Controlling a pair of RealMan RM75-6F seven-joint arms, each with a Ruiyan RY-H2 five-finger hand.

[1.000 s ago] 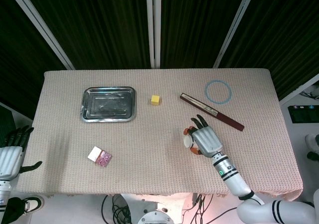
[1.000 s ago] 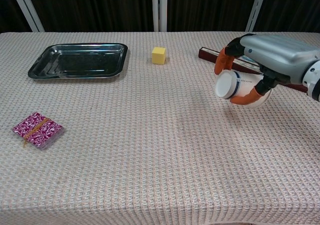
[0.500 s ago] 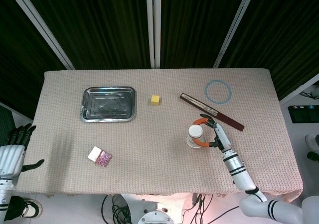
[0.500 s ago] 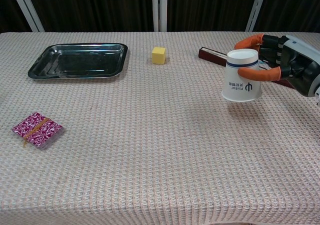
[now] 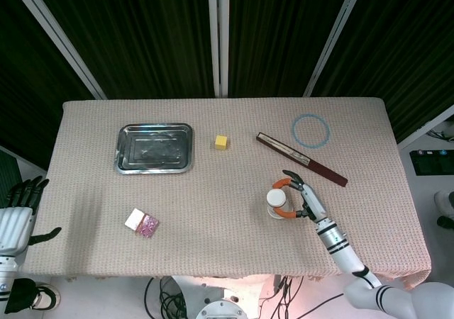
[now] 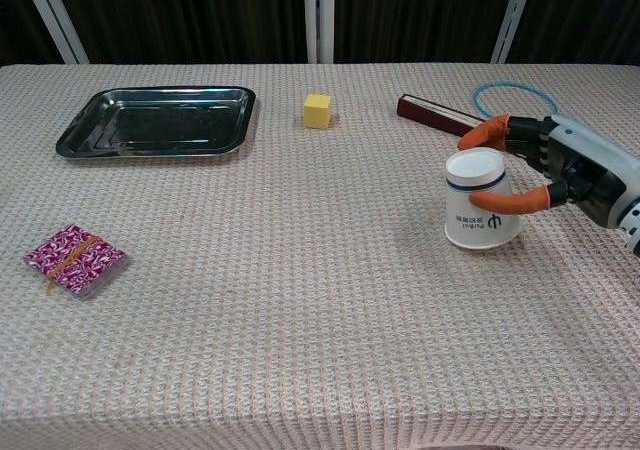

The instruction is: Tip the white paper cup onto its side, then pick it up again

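The white paper cup (image 5: 275, 200) (image 6: 480, 202) stands upside down on the cloth at the right of the table, wide rim down, slightly tilted. My right hand (image 5: 306, 204) (image 6: 570, 170) reaches in from the right and grips it, thumb across the cup's near side and an orange-tipped finger behind its top. In the head view my left hand (image 5: 18, 216) hangs off the table's left edge, fingers apart and holding nothing.
A steel tray (image 5: 154, 147) (image 6: 155, 120) lies at the back left, a yellow cube (image 5: 221, 142) (image 6: 318, 110) at centre back. A dark stick (image 5: 301, 159) (image 6: 435, 113) and blue ring (image 5: 311, 130) (image 6: 510, 98) lie behind the cup. A pink packet (image 5: 142, 223) (image 6: 75, 258) sits front left.
The right hand turned the cup from sideways in the air to base-up, then lowered it onto the cloth, a little nearer the front. The left hand stayed put.
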